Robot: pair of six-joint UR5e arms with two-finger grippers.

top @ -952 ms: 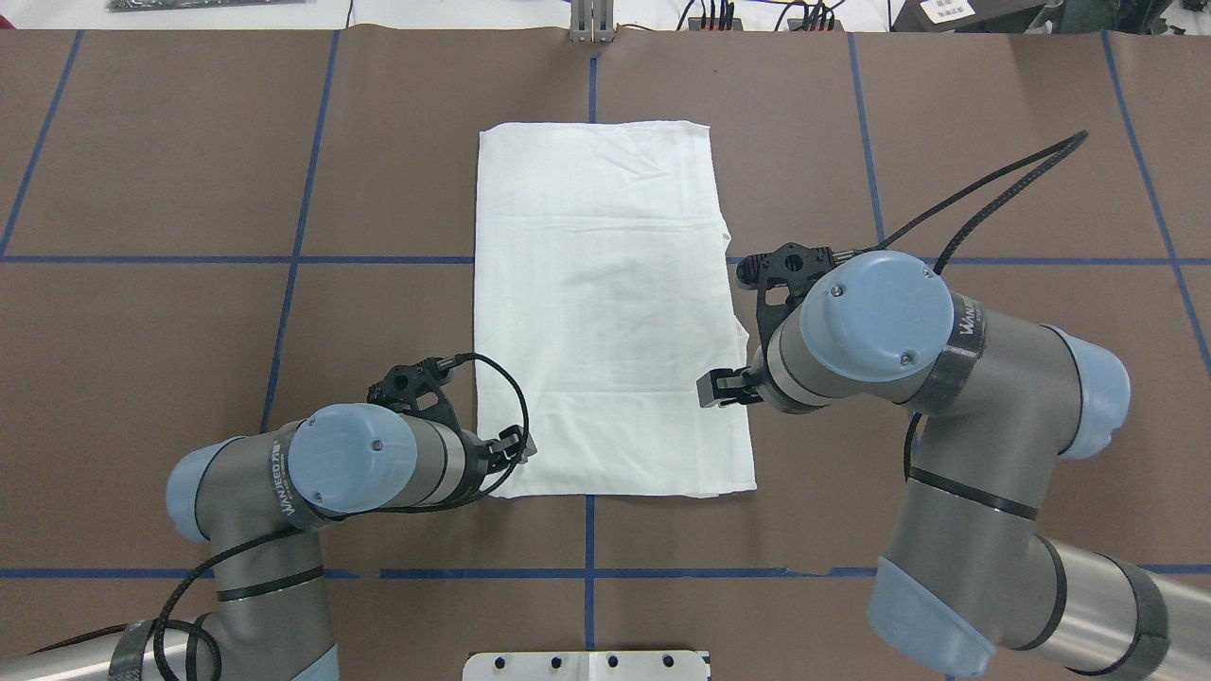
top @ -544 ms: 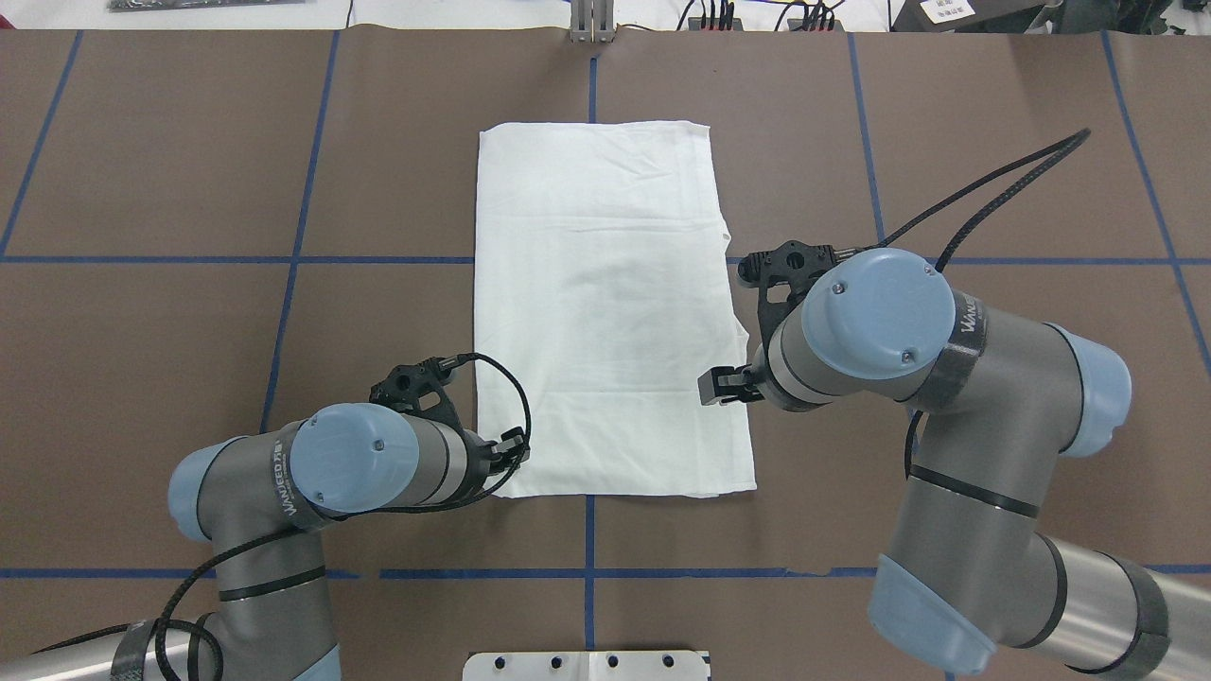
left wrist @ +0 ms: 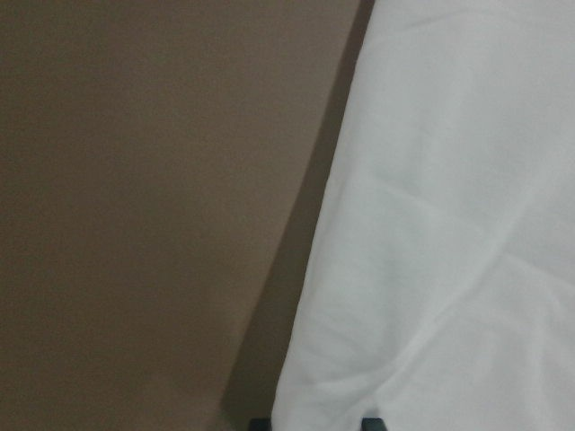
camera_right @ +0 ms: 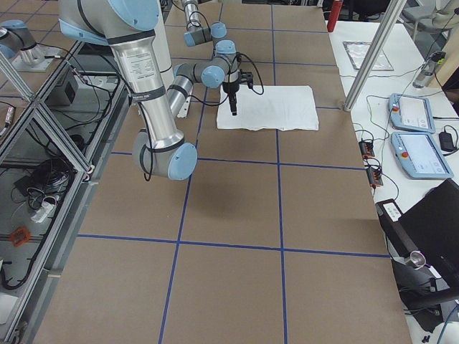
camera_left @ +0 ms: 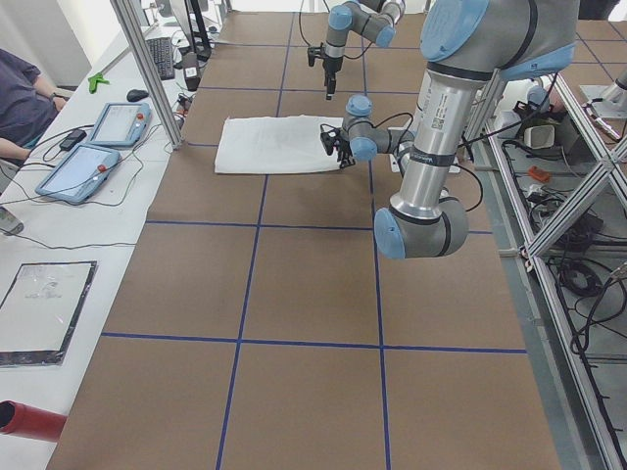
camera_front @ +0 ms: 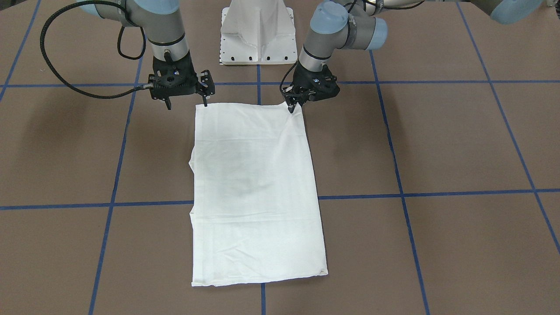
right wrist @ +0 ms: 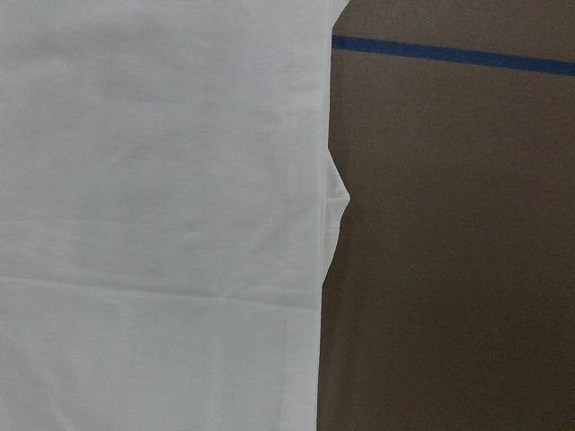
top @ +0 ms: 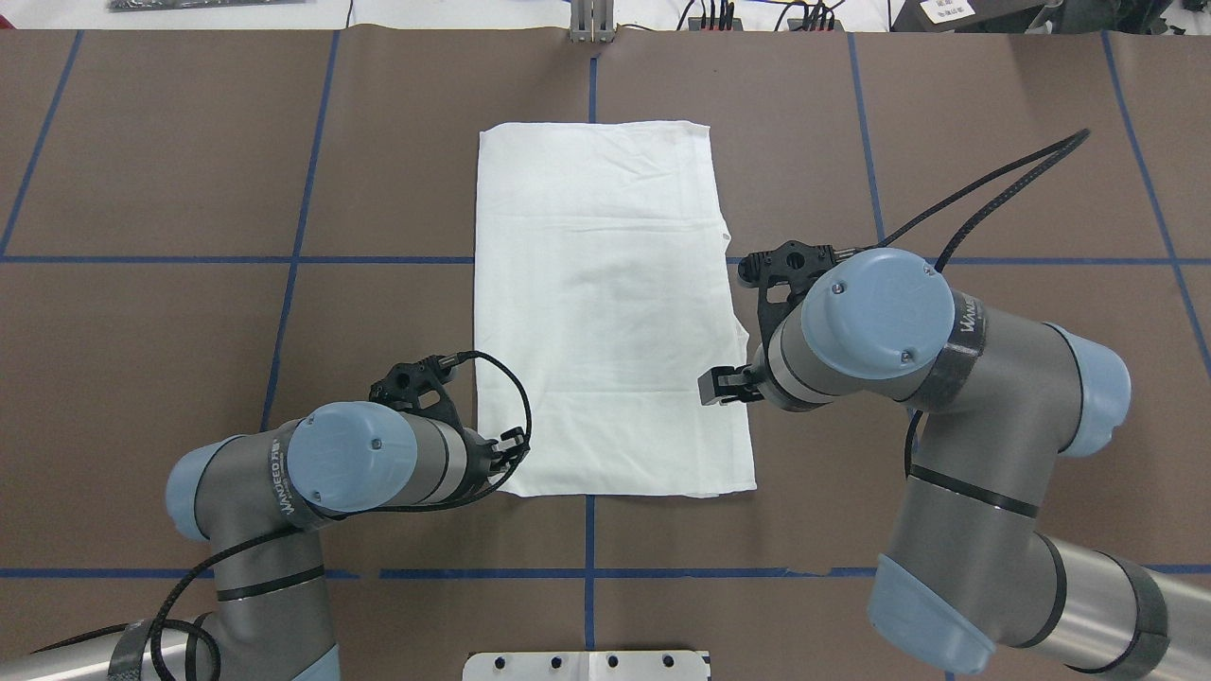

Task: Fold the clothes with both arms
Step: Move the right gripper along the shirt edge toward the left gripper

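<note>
On the taped table (camera_front: 437, 144), left gripper (camera_front: 292, 106) is closing on a shirt (camera_front: 258, 188) corner; right gripper (camera_front: 187, 104) hangs open.

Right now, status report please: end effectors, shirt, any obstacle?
Left end effector closing on shirt corner. Right end effector open, above other near corner. Shirt folded flat. Nothing blocking.

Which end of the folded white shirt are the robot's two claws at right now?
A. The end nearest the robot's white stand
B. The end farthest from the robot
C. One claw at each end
A. In the front-facing view, the left gripper and the right gripper are by the two corners of the white shirt closest to the white pedestal base. The far end has nothing near it.
</note>
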